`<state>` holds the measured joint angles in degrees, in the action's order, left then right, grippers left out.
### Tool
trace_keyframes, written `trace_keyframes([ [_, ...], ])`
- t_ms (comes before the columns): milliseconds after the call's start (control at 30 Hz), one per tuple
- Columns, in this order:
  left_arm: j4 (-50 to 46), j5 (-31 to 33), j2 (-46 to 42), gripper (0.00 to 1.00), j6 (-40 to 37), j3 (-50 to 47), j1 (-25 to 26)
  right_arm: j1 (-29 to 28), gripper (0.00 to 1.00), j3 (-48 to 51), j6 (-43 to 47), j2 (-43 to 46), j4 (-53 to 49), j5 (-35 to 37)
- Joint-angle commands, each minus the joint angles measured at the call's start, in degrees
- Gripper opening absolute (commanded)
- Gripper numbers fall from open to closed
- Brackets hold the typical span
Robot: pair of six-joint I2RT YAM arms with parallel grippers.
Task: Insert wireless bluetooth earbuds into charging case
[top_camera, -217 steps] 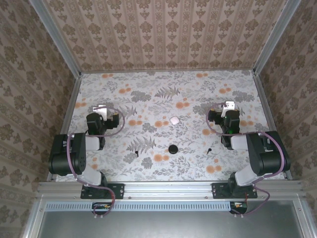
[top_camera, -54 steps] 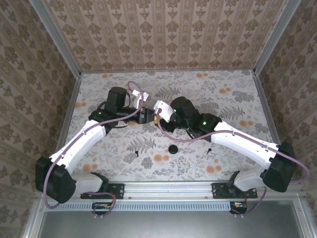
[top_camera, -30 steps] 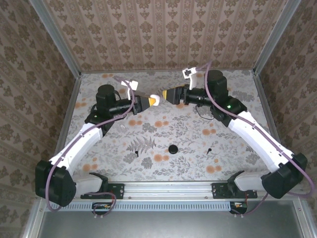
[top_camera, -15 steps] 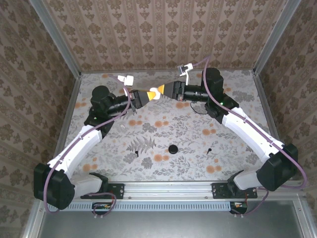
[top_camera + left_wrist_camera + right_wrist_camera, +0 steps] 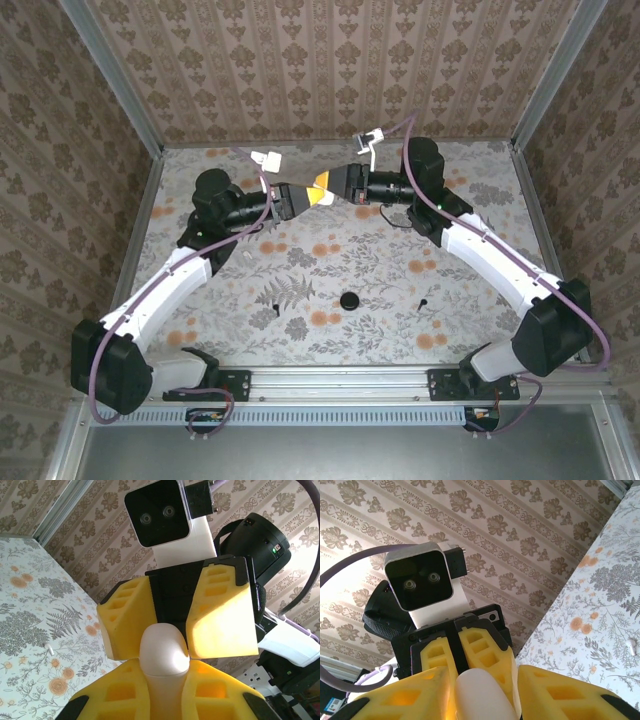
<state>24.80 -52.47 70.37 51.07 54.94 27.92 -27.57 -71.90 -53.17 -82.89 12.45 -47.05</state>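
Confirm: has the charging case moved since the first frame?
Yes. The charging case now sits farther back and left of the black disc, lifted between the left gripper and right gripper.

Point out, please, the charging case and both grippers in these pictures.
charging case (image 5: 164, 651), left wrist view, on its rounded white end.
left gripper (image 5: 306, 197), top external view, midway between its yellow fingertips.
right gripper (image 5: 324, 183), top external view, midway between its yellow fingertips.

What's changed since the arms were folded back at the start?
Both arms reached out; the left gripper and right gripper took hold of the charging case and lifted it off the table toward the far wall. The earbuds and round black piece stayed put.
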Motion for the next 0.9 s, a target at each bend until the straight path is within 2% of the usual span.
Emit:
trace_keyframes([
  [0,1.23,0.27,-0.08,0.0,2.08,1.18,-0.82,0.19,0.44,1.6,-1.04,0.92,2.76,-1.74],
  [167,2.6,-0.1,0.38,0.0,3.32,1.33,-1.21,0.85,0.38,2.64,-1.9,1.77,4.03,-2.42],
  [300,2.93,-0.4,0.61,0.01,3.77,1.69,-1.21,0.85,0.27,2.39,-1.86,1.27,4.12,-3.55],
  [433,2.74,-0.05,0.47,0.09,3.6,1.36,-1.2,0.85,0.18,2.36,-2.29,0.71,5.44,-4.2],
  [533,1.31,0.32,0.0,0.25,2.57,1.3,-1.23,0.85,0.14,2.31,-1.99,0.89,6.1,-3.87],
  [600,-0.89,0.96,-0.81,0.5,1.08,1.43,-1.21,0.85,0.12,2.12,-0.6,1.15,5.65,-3.21],
  [667,-4.48,1.84,-1.89,0.65,-1.6,1.74,-1.33,0.79,0.11,1.81,1.27,1.55,4.23,-2.08],
  [767,-11.98,2.46,-3.77,0.72,-6.51,2.81,-1.47,0.79,0.1,1.24,4.67,2.24,1.2,-0.31],
  [867,-17.01,2.06,-5.18,0.73,-9.39,3.31,-3.96,0.85,0.1,0.94,7.17,2.74,-0.13,0.93],
])
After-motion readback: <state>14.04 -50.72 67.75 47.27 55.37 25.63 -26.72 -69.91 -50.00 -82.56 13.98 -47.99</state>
